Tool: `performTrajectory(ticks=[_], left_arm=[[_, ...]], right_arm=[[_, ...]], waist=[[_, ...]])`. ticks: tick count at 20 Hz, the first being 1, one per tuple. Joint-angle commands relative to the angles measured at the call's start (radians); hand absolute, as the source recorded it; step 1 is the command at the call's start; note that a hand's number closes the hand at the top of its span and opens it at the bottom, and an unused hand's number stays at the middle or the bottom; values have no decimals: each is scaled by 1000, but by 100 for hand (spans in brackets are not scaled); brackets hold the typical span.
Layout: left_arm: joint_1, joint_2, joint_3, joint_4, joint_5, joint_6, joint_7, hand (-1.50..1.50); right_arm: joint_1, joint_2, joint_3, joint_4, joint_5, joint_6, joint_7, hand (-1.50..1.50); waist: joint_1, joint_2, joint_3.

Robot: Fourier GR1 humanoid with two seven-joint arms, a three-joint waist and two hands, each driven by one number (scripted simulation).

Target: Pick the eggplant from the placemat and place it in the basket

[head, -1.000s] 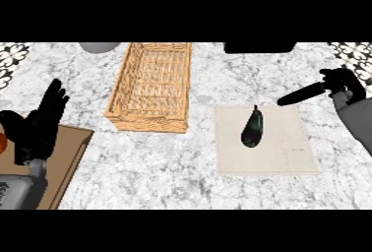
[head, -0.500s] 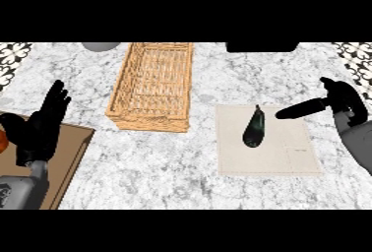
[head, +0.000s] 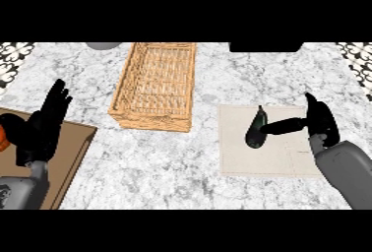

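A dark eggplant (head: 255, 131) lies on the pale placemat (head: 265, 156) right of centre, stem end pointing away. My right hand (head: 317, 122) is just to its right, open, with the thumb reaching left and touching the eggplant's side. The fingers stand straight, edge-on above the mat. A wicker basket (head: 158, 84) sits left of the placemat, long side running away from me, with nothing in it. My left hand (head: 44, 127) rests open at the left edge, fingers up.
A brown board (head: 69, 152) lies under the left hand at the lower left, with an orange thing (head: 3, 140) at its left edge. A grey round object (head: 103, 45) and a black block (head: 265, 47) sit at the far edge of the marble counter.
My right hand has moved down and left toward the eggplant, and its thumb now reaches the eggplant's side. The left hand has stayed put.
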Motion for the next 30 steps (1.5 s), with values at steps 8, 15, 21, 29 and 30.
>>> performTrajectory(ticks=[8,15,21,29,30], left_arm=[[-79,-22,29,40,-30,-6,33,0],[-94,-41,62,111,-28,-57,-20,0],[33,-53,28,-42,-68,-37,14,0],[-47,-61,96,77,-50,-87,-17,0],[5,-93,44,6,-107,-42,-2,0]], right_arm=[[57,143,2,-12,217,-121,173,-150],[75,203,-59,26,267,-96,113,-150],[40,275,-102,140,305,-91,92,-150],[72,321,-128,166,349,-54,70,-150],[77,287,-156,129,331,-9,73,-150]], waist=[[-3,2,0],[-1,4,1],[14,3,1],[4,4,1],[5,3,1]])
